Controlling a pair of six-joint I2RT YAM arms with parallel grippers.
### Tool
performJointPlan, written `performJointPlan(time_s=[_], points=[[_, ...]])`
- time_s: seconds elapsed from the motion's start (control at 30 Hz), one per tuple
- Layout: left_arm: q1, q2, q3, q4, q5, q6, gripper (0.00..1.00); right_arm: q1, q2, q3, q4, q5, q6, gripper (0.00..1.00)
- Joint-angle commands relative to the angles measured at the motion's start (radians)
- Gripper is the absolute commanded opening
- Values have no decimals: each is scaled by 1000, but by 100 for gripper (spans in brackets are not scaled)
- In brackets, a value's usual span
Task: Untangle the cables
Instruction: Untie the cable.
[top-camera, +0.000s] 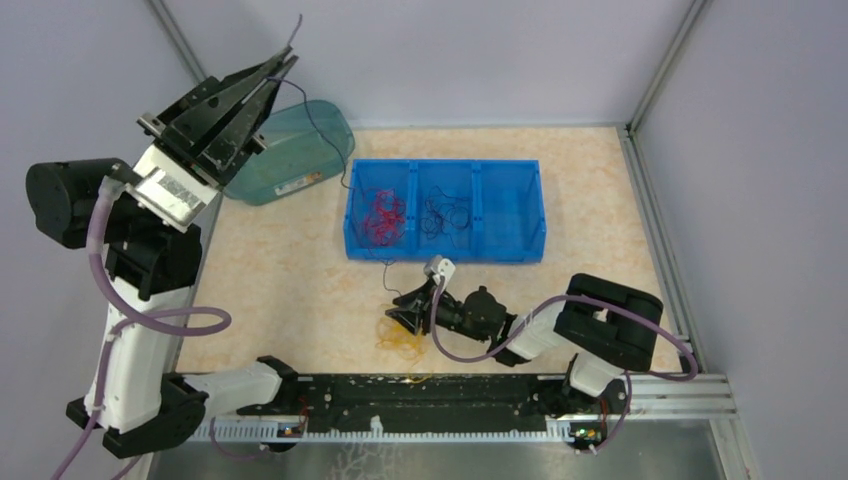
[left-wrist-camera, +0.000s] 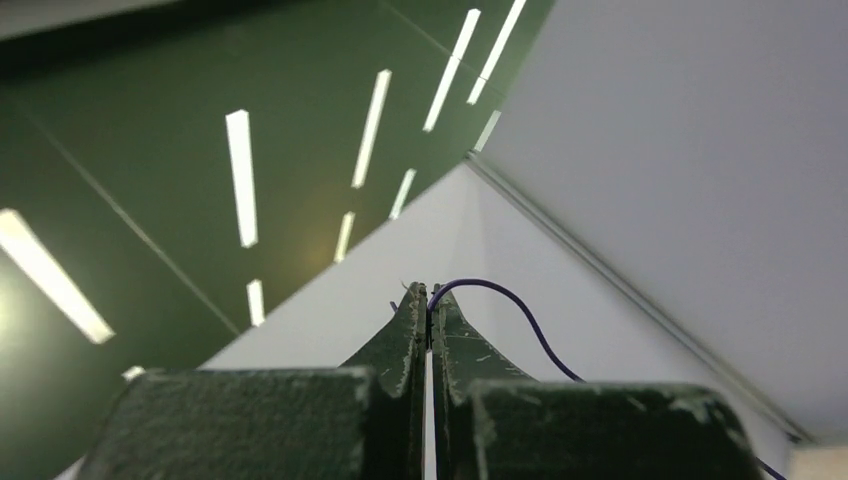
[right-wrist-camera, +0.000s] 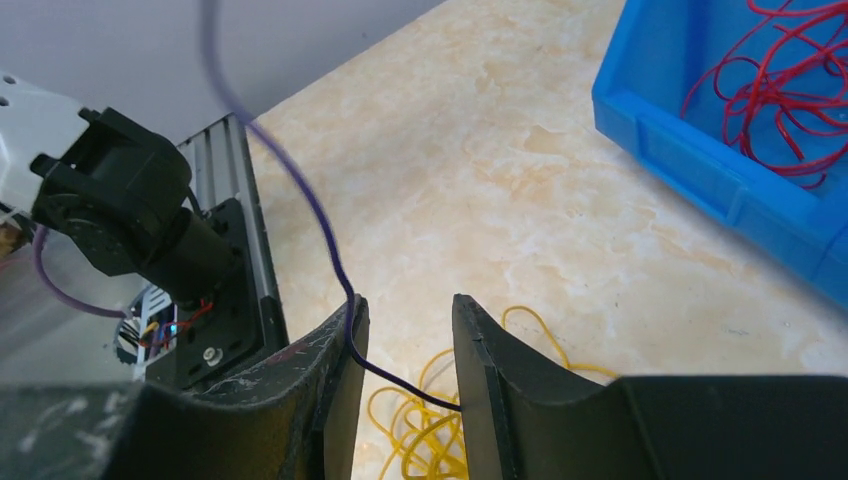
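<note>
Purple cable (right-wrist-camera: 300, 195) runs between the right gripper's (right-wrist-camera: 407, 302) parted fingers (right-wrist-camera: 490, 370).

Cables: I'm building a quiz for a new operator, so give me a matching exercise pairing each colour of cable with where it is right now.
Things:
1 red cables
2 dark cables
3 yellow cables
4 purple cable

Places:
A pinched in the raised left gripper
B left compartment of the blue bin
C on the table by the right gripper
D middle compartment of the bin

Pairs: 1-B; 2-D; 3-C; 4-A
</note>
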Motion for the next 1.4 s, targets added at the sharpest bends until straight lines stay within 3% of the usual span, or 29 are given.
performJointPlan(time_s=[0.0, 0.3, 0.53, 0.67, 0.87, 1.07, 1.23, 1.37], points=[[-4, 11, 8, 256, -137, 75, 0, 12, 2, -30, 73, 45, 0, 38], [-5, 89, 118, 462, -252, 250, 0, 14, 15, -84, 129, 72, 20, 41], [-4, 215, 360, 479, -232, 408, 0, 17, 9, -100, 130, 95, 11, 49], [-4, 235, 423, 463, -199, 443, 0, 18, -9, -119, 130, 106, -1, 49], [-5, 209, 366, 442, -175, 458, 0, 18, -59, -112, 71, 121, -35, 49], [-4, 267, 474, 434, -163, 492, 0, 19, -133, -117, 13, 132, -79, 53], [-4, 183, 293, 361, -106, 478, 0, 19, -286, -65, -87, 82, -133, 60], [-5, 165, 232, 274, -84, 471, 0, 18, -429, 52, -248, 29, -204, 62]])
